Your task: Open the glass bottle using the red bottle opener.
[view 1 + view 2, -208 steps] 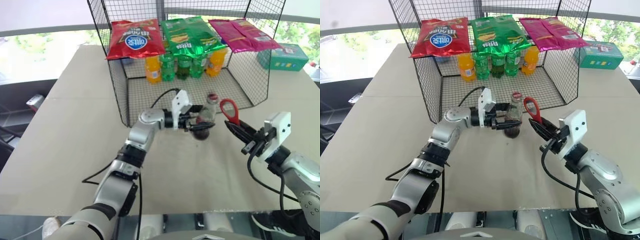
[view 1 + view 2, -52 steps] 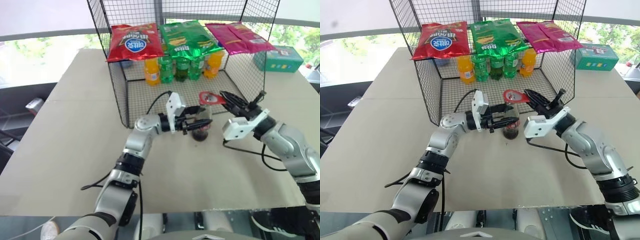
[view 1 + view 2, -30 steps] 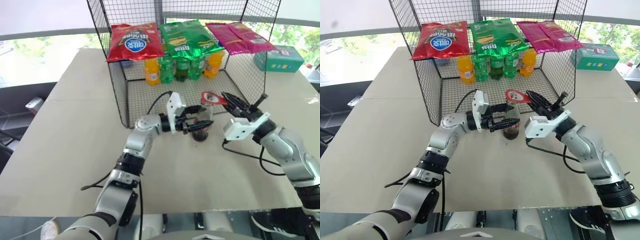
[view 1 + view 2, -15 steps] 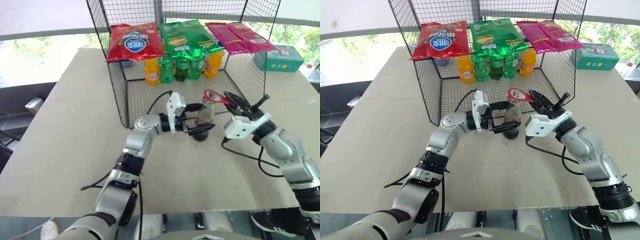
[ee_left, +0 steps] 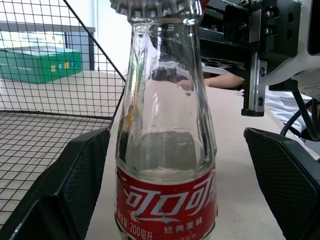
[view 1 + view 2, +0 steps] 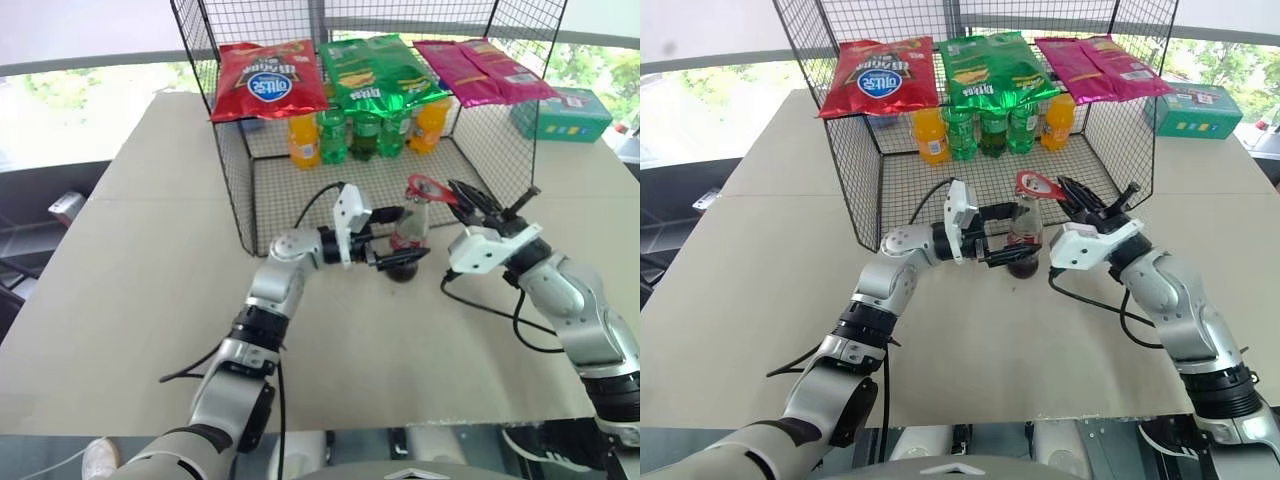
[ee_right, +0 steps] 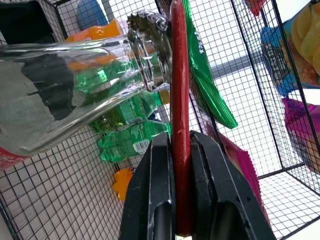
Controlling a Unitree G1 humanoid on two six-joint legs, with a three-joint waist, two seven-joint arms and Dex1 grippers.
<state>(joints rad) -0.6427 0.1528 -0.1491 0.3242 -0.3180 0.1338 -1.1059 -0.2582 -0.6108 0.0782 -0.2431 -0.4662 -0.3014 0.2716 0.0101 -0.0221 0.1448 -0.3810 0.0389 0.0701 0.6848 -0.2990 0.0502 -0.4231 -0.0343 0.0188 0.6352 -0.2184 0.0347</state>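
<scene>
Beige surface (image 6: 150,290) w/ a seam across. On it: wire cage (image 6: 520,130) at the far middle, open toward the robot; green box (image 6: 562,113) at the far right; glass bottle (image 6: 409,245) upright just in front of the cage opening.

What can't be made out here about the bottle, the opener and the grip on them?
- Glass bottle: its base is cut off by the left wrist view's edge.
- Cap: whether the red bottle opener has hooked it; the opener shows edge-on in the right wrist view.
- Opener's ring: too small in the head views to judge its seating.
- Left gripper: fingers flank the bottle without visible contact.
</scene>
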